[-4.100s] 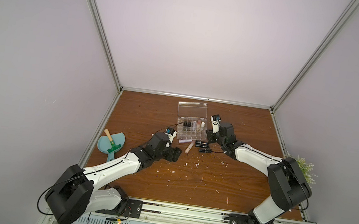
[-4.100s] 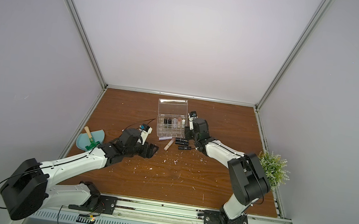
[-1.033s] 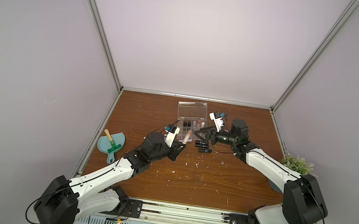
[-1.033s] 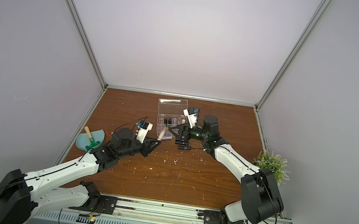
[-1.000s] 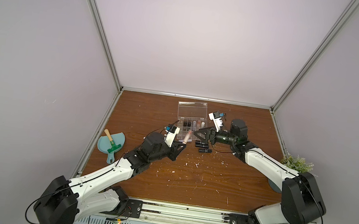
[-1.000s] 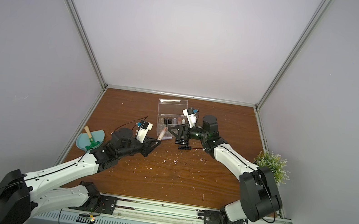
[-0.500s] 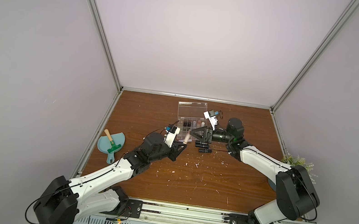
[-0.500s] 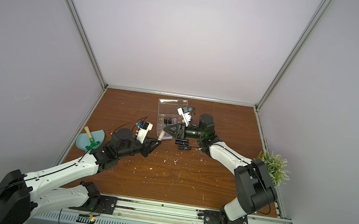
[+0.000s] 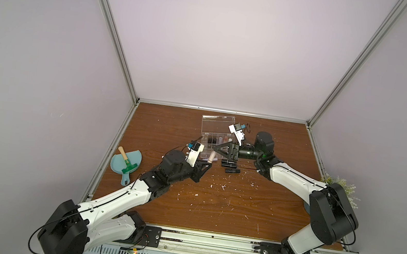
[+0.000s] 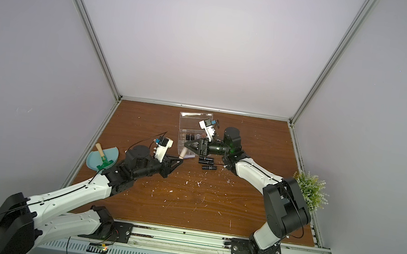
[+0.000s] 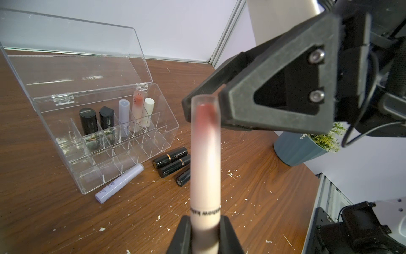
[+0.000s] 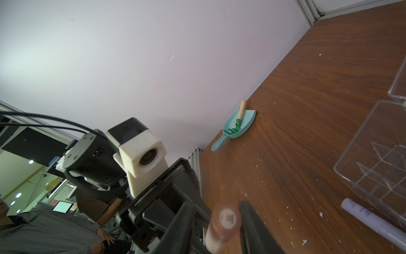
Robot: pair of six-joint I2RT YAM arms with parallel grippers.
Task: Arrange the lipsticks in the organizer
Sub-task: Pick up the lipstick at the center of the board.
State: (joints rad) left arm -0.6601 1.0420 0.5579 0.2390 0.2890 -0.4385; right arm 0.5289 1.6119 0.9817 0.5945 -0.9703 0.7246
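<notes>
Overhead, left jaws: are clenching the pink lipstick by its lower end and holding it above the table, just in front of the organizer.
Overhead, right jaws: are pointing in from the opposite side and meeting the upper end of the pink lipstick; it is too small here to tell whether they are gripping it.
Overhead, organizer: is sitting near the back of the table with its lid standing up, in both top views.
Overhead, black lipsticks: are lying on the table just in front of the organizer, under the right arm's wrist.
Overhead, edges: the dustpan is lying by the table's left edge and the plant is standing by its right edge.
Left wrist, left jaws: are pressing both sides of the pink lipstick, which is sticking straight out from them.
Left wrist, right jaws: are straddling the tip of the pink lipstick.
Left wrist, organizer: is holding five standing lipsticks in the row next to the hinge: two black, one lilac, one pink, one white.
Left wrist, table: a lilac lipstick is lying against the organizer's front wall, with three black lipsticks side by side just beside it.
Right wrist, right jaws: are standing on either side of the blurred round end of the pink lipstick; I cannot tell whether they are pinching it.
Right wrist, background: the rake is lying in the dustpan, and the lilac lipstick is lying beside the organizer.
</notes>
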